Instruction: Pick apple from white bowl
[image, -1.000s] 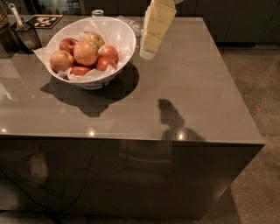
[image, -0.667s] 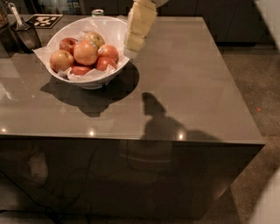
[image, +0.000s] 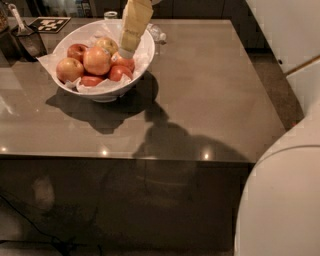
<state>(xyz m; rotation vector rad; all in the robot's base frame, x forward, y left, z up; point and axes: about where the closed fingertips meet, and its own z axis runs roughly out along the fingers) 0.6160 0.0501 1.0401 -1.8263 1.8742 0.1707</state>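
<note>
The white bowl (image: 140, 60), lined with crumpled white paper, stands at the back left of the grey table (image: 200, 100). It holds several apples. The apple (image: 96, 60), the largest, pale orange-pink, lies in the middle of the pile. A slightly smaller orange-red apple (image: 69, 69) lies to its left, and darker red apples (image: 120, 73) lie around it. My gripper (image: 127, 50), cream-coloured, hangs down from the top of the view over the bowl's right side, its tip just right of the apple and above a red apple.
A black-and-white marker card (image: 52, 24) and a dark container with a utensil (image: 27, 39) stand at the back left. A small jar (image: 111, 15) and crumpled plastic (image: 157, 34) lie behind the bowl. My white body (image: 285, 200) fills the lower right.
My gripper has moved left from beside the bowl to over its right inner side. My white body has come into the right of the picture.
</note>
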